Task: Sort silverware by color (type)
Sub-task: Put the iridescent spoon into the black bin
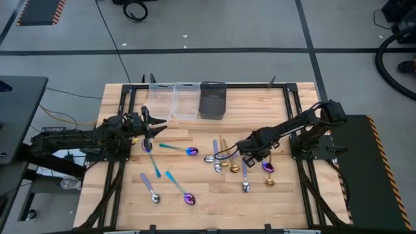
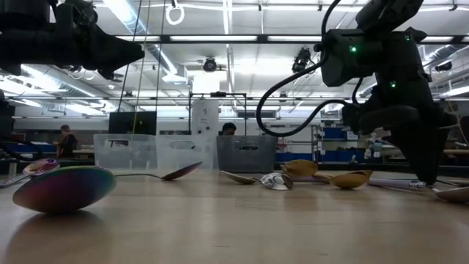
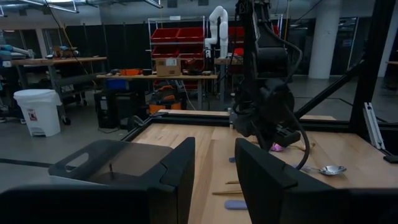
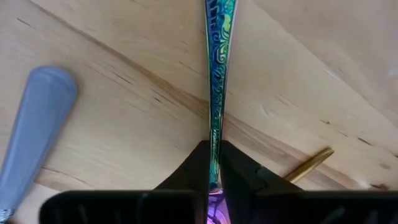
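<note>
- High view: the right gripper (image 1: 250,155) is down on the pale wooden slatted table (image 1: 201,201) amid the cluster of slim metal spoons right of centre. The iridescent spoon with a purple bowl and teal-blue handle (image 1: 268,164) lies under it. The left gripper (image 1: 151,127) hovers at the table's left side, well apart from that cluster; the right arm is plainly the nearer. Two clear plastic bins (image 1: 173,101) and a dark grey bin (image 1: 212,99) stand at the far edge.
- Low view: the right gripper reaches the tabletop at the right, just beside gold spoons (image 2: 352,178). A large iridescent spoon bowl (image 2: 64,188) lies close to the lens.
- Left wrist view: the left gripper's fingers (image 3: 177,180) stand parted, grasping nothing.
- Right wrist view: the right gripper's fingertips (image 4: 239,171) are clenched on the teal handle, whose long axis runs straight away from the jaws. A lilac spoon handle (image 4: 34,130) lies beside, apart.
- Writing: none legible in any view.
</note>
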### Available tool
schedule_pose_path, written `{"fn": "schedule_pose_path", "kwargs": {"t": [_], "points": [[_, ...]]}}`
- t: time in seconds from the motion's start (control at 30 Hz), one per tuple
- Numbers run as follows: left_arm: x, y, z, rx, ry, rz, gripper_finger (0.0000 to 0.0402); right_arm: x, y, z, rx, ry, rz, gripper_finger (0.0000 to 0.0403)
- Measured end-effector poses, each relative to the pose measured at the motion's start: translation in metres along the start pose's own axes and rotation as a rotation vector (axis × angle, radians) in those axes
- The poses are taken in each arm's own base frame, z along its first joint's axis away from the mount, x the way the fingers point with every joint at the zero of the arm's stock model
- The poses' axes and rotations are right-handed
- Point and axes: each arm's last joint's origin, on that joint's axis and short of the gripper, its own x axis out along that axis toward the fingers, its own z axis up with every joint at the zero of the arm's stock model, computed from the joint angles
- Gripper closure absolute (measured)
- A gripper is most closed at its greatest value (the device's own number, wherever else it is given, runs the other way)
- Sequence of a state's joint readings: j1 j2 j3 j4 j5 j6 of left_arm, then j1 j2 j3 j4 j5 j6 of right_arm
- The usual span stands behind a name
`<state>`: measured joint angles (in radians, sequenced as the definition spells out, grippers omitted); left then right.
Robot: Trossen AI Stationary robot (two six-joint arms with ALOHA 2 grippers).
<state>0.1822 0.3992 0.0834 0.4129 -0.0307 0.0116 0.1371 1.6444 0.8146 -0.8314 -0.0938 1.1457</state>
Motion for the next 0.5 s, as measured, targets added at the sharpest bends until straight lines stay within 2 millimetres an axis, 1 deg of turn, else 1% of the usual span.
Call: {"fn": "schedule_pose_path", "kwargs": {"t": [0.1, 0.3, 0.4, 0.5], "points": [[0.000, 0.000, 0.000, 0.000, 0.000, 0.000, 0.0278, 0.000, 0.000, 0.001, 0.003, 0.000, 0.000, 0.0386], [0.000, 0.000, 0.000, -0.001, 0.000, 0.000, 0.0278, -0.001, 0.000, 0.001, -0.001, -0.008, -0.005, 0.0388], [0.000, 0.000, 0.000, -0.001, 0.000, 0.000, 0.0278, -0.006, 0.003, 0.002, -0.022, -0.014, -0.018, 0.0388], [0.000, 0.000, 0.000, -0.001, 0.000, 0.000, 0.0278, -0.014, 0.012, 0.007, -0.041, -0.073, 0.012, 0.0390]]}}
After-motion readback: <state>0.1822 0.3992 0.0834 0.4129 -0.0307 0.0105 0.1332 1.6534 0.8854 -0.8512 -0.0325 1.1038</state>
